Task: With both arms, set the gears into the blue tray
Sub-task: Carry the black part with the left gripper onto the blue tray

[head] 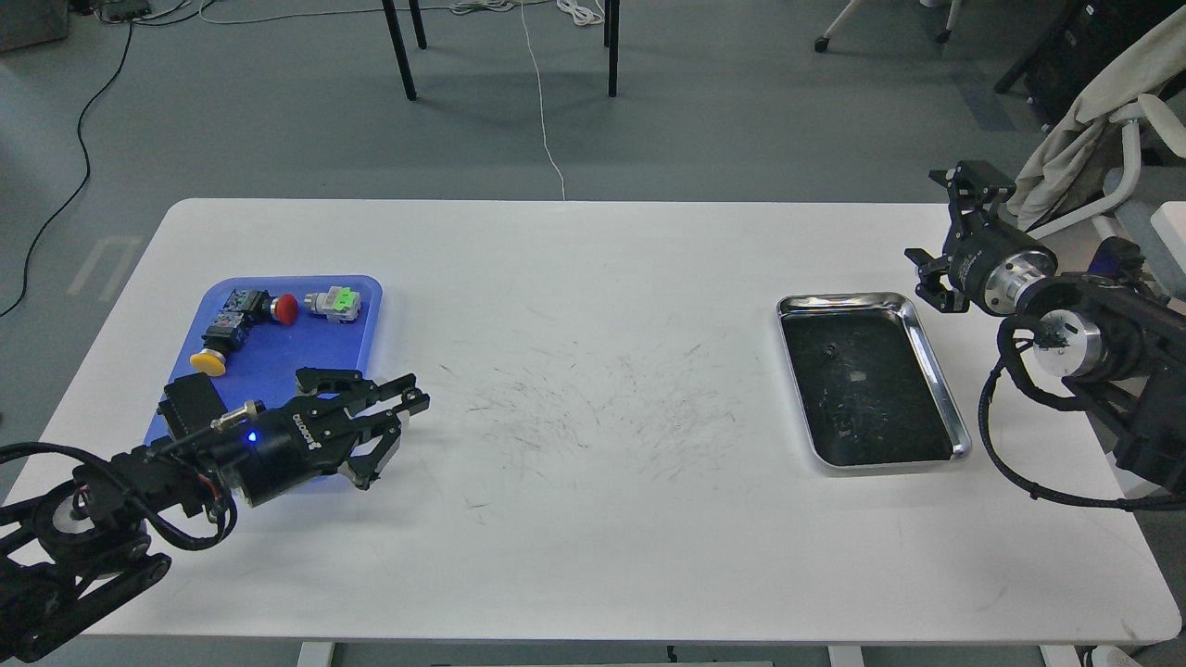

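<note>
1. White table [593, 278], scuffed at centre.
2. Blue tray [278, 357], near the table's left edge; holds push-buttons with red [286, 309], yellow [209, 362] and green [345, 299] caps.
3. Steel tray [945, 389], near the right edge; empty.
4. Left gripper [394, 421], over the blue tray's near right corner; jaws nearly shut, holding nothing.
5. Right gripper [940, 236], off the steel tray's far right corner; jaws open.
</note>
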Controlling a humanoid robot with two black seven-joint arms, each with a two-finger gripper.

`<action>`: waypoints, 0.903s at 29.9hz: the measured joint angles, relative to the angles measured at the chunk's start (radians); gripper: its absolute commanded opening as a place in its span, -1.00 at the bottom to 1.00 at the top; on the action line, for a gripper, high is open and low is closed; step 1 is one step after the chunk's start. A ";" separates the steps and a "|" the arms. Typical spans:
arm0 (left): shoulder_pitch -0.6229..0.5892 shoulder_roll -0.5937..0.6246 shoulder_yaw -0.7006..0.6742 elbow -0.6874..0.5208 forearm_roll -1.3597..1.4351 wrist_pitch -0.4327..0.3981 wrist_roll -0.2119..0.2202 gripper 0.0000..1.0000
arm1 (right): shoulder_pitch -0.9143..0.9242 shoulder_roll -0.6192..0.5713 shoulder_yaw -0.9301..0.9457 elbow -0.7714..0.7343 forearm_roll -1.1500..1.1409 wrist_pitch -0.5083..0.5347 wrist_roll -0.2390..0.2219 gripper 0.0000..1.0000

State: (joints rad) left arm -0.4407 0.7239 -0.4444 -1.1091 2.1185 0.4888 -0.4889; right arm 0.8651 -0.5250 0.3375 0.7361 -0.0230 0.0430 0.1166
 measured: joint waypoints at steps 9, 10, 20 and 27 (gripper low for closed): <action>-0.019 0.008 -0.086 0.214 -0.185 -0.045 0.000 -0.84 | 0.004 0.006 0.002 0.004 0.000 -0.002 0.006 0.95; -0.026 0.009 -0.083 0.243 -0.196 -0.047 0.000 -0.84 | 0.005 0.006 0.002 0.005 0.000 -0.002 0.006 0.95; -0.018 -0.002 -0.053 0.325 -0.211 -0.052 0.000 -0.82 | 0.011 0.007 0.002 0.008 0.000 -0.002 0.006 0.95; -0.024 -0.011 -0.004 0.326 -0.217 -0.052 0.000 -0.82 | 0.011 0.007 0.002 0.008 0.000 -0.002 0.006 0.95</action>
State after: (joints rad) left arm -0.4649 0.7132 -0.4486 -0.7832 1.9017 0.4371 -0.4886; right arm 0.8757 -0.5185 0.3391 0.7439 -0.0230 0.0412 0.1228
